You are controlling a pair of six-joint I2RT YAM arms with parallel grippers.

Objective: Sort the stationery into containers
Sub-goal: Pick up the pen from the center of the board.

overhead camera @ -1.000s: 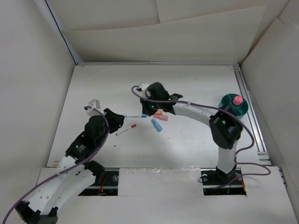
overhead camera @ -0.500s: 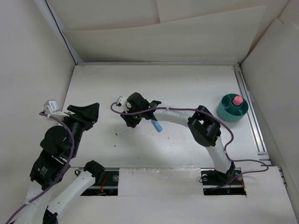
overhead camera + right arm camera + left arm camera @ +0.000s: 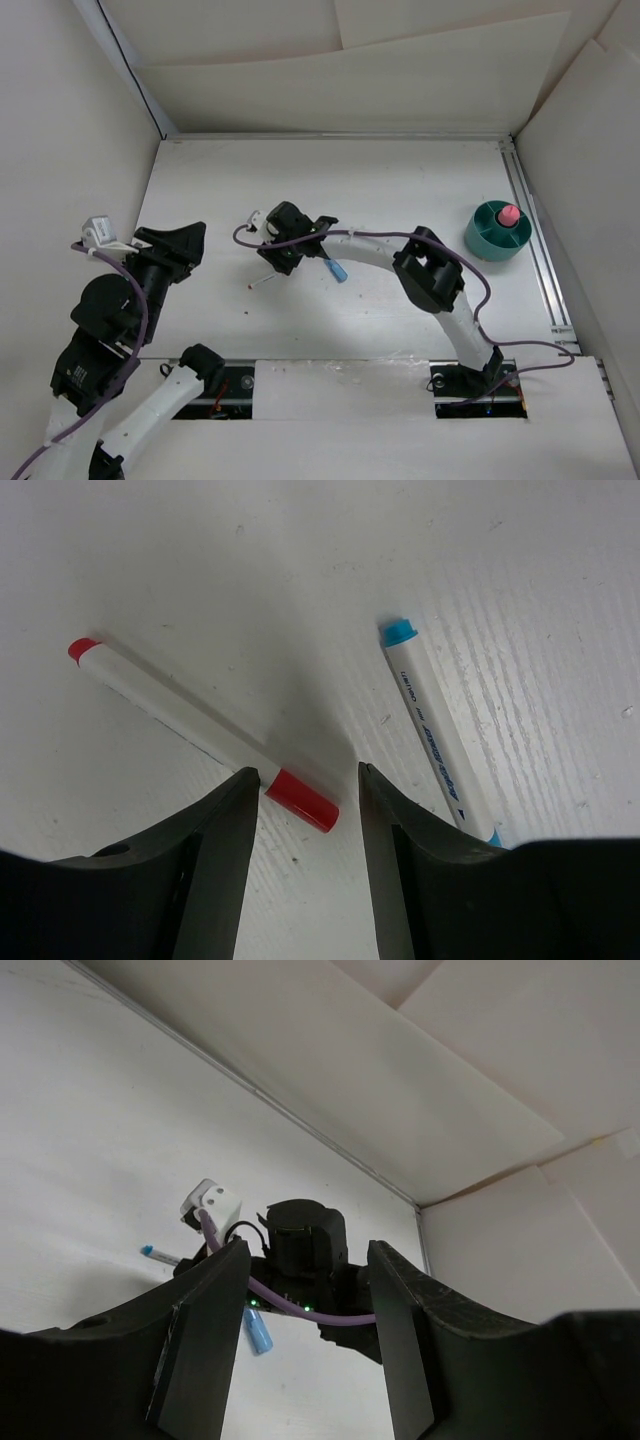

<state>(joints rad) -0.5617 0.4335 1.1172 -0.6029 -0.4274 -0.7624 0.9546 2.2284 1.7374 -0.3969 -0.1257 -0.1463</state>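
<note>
Stationery is lying mostly outside its container, so the sorting is looking barely begun. One pink piece [image 3: 509, 214] is standing in the round teal organizer [image 3: 490, 248] at the right side of the table [image 3: 400, 190]. I cannot tell which compartment is holding it, and nothing else is showing inside from above. A red-and-white pen [image 3: 190, 727], a blue-capped pen [image 3: 432, 725] and a light blue capsule [image 3: 337, 269] are lying near the table's middle, well apart from the organizer. The right gripper [image 3: 305, 780] is hovering low over the red-and-white pen. Its jaws are standing apart with the pen's red end showing between them, gripping nothing. The left gripper [image 3: 310, 1270] is hanging raised at the left, jaws apart and empty. At least three items are waiting to be moved.
</note>
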